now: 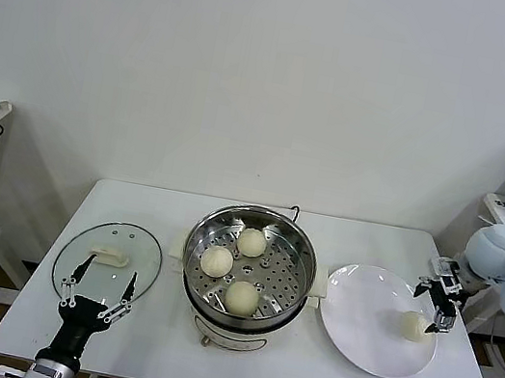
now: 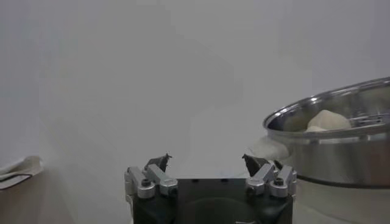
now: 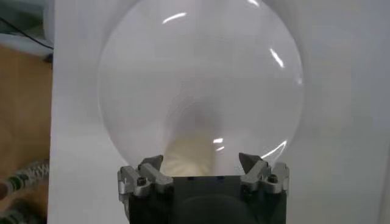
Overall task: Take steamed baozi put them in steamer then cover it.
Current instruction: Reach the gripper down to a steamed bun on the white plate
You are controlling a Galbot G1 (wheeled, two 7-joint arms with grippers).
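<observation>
Right tool (image 1: 441, 303) hovers fingers apart over the plate (image 1: 358, 311), half hiding the last baozi (image 1: 413, 325), seemingly untouched. Three sit in the steamer (image 1: 302, 266). Left tool (image 1: 97, 295), fingers apart, waits beside the cover (image 1: 74, 256).

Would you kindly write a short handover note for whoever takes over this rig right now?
Right gripper: open, over the last bun on the plate, not yet gripping.
Left gripper: open, at the lid's near edge; the lid lies flat on the table, left of the steamer.
Done: three buns in the steamer.
Left: move the fourth bun, then put the lid on.
</observation>
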